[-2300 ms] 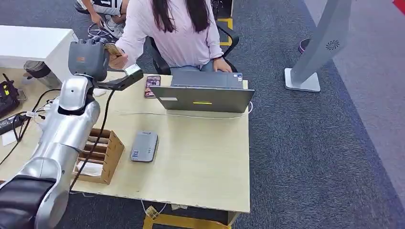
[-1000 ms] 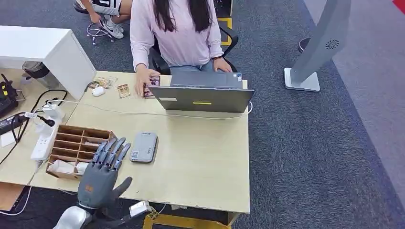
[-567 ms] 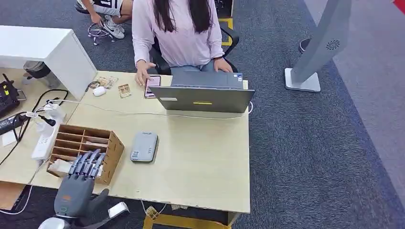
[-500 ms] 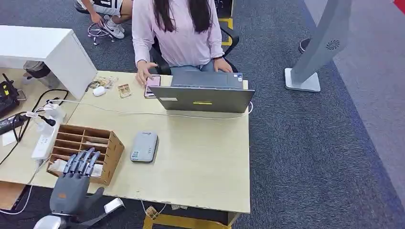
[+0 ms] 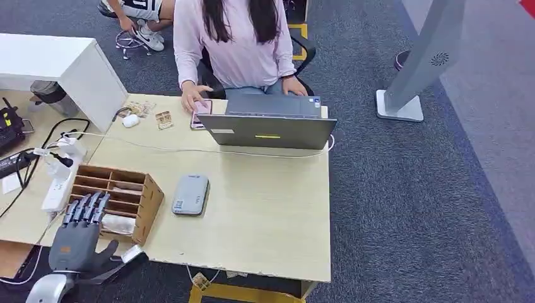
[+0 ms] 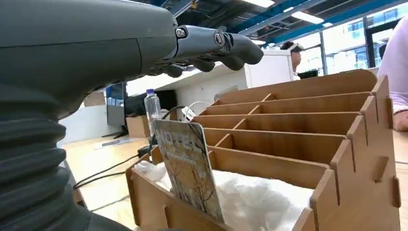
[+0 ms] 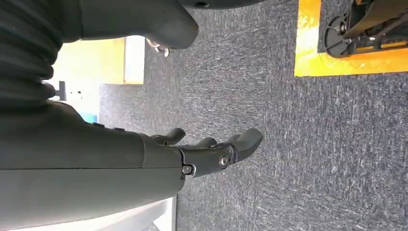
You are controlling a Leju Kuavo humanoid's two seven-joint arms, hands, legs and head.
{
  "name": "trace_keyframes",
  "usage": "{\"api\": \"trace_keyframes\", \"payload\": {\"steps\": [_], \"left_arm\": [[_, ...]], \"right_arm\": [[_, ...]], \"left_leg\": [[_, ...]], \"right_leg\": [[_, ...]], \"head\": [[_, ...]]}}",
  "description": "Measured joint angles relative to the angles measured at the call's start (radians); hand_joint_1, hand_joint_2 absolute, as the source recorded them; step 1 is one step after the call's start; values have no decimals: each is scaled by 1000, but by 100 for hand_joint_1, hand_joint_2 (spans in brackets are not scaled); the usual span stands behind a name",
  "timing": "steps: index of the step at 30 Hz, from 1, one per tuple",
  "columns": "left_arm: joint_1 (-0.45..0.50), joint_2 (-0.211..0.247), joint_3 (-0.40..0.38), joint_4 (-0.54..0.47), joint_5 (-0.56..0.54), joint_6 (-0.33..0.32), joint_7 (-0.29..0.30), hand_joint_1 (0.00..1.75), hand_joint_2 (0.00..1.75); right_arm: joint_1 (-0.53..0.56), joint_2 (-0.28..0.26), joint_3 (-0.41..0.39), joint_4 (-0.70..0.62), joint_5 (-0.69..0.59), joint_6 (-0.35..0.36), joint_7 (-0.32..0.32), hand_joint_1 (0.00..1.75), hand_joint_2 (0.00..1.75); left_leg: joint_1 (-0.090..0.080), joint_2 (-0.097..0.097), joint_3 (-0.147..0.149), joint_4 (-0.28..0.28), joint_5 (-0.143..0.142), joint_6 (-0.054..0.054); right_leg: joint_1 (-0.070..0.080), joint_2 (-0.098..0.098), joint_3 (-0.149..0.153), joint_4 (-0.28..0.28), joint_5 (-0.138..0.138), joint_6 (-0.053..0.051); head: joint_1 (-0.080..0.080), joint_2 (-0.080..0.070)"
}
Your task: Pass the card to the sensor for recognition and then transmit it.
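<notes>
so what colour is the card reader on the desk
Grey, with a small label at its near end; the card reader shows best in the head view.

My left hand (image 5: 77,237), fingers spread and empty, hovers at the wooden organizer (image 5: 117,199). The grey sensor (image 5: 190,194) lies just beside it.

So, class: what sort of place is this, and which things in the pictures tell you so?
Most likely an open office or lab. A person works at a laptop on a desk over grey carpet, with a wooden card organizer nearby.

left robot hand (image 5: 77,237) empty, fingers spread, right robot hand (image 7: 207,151) empty
</notes>
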Motion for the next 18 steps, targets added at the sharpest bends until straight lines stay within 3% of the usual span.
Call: {"api": "trace_keyframes", "payload": {"steps": [13,14,18], "left_arm": [[0,-16,42,19,17,-2,-17,0,175],[0,-17,43,19,20,-2,-19,175,175],[0,-21,53,21,35,-3,-36,175,175]], "right_arm": [[0,0,0,0,6,3,-4,0,175],[0,0,0,0,6,3,-6,0,175],[0,0,0,0,6,3,-11,0,175]], "left_leg": [[0,0,0,0,0,0],[0,0,0,0,0,0],[0,0,0,0,0,0]], "right_leg": [[0,0,0,0,0,0],[0,0,0,0,0,0],[0,0,0,0,0,0]], "head": [[0,0],[0,0],[0,0]]}}
